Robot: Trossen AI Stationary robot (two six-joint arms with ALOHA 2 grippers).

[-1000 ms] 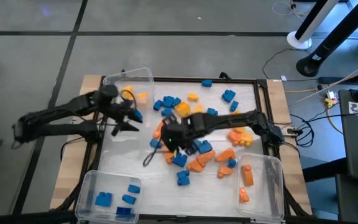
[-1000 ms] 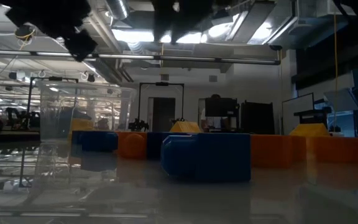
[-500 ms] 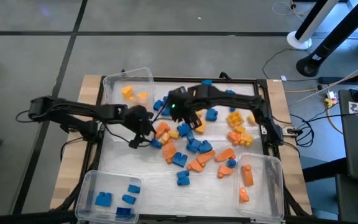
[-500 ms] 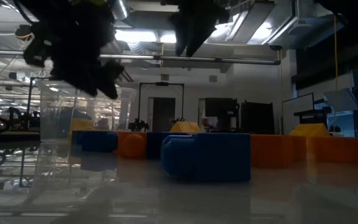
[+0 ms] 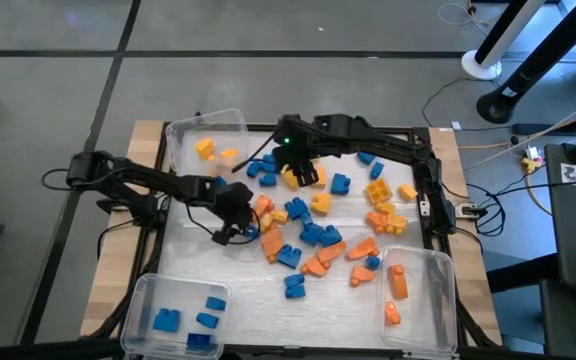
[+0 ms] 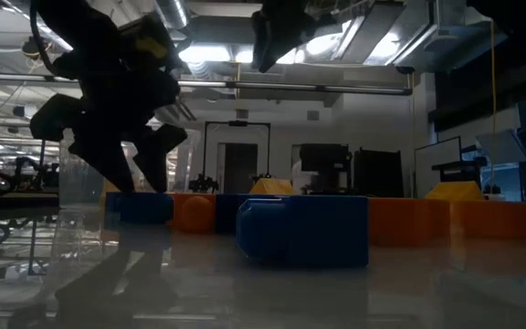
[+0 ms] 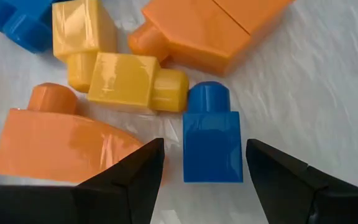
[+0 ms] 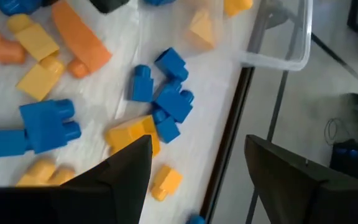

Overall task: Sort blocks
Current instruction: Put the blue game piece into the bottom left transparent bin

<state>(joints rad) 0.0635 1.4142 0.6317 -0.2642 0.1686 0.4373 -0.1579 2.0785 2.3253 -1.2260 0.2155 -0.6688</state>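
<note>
Here the near edge of the table [image 5: 168, 270] carries two clear bins: the blue bin [image 5: 143, 300] at the left corner with a few blue bricks, the orange bin [image 5: 438, 290] at the right corner with two orange ones. Farther in, the blocks [image 5: 313, 240] lie scattered across the middle in blue, orange and yellow. The left gripper [image 5: 230, 232] is down at the heap's left edge, fingers spread and empty, straddling a small blue brick [image 7: 211, 140] that lies just beside two yellow bricks [image 7: 107, 65] and an orange wedge [image 7: 55, 146]. This looks like the pick step for a blue piece; the next move calls for closing squarely on it without catching the yellow neighbour, then carrying it to the blue bin. Beyond, the right gripper [image 5: 303, 172] hangs open and empty over blue and yellow pieces near the far rim. At the far left corner stands the yellow bin [image 5: 183, 135], holding a couple of yellow bricks.
</note>
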